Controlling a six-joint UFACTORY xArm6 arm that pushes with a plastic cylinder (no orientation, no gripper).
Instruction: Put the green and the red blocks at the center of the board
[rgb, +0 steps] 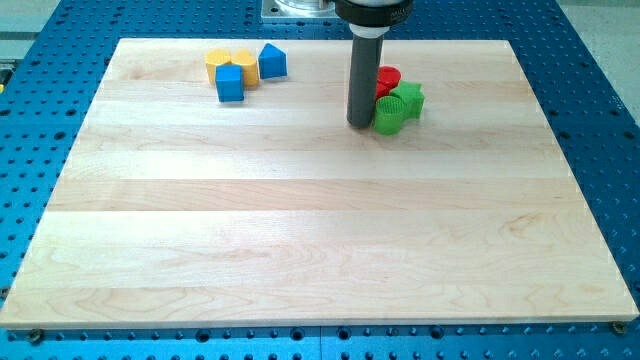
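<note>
Rod vertical, dropping in from 12 o'clock; no pincer on this rig, just my tip (359, 124) down on the table (300, 250). Tip sits just at 9 o'clock of the green cylinder (389, 115), apparently touching. Second green block (408, 98) and red block (387, 79) clustered behind, toward 1 o'clock of board centre.

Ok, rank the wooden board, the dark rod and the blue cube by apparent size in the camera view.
1. Wooden board, by far the largest.
2. Dark rod, its tip just left of the green blocks.
3. Blue cube, smallest.
</note>
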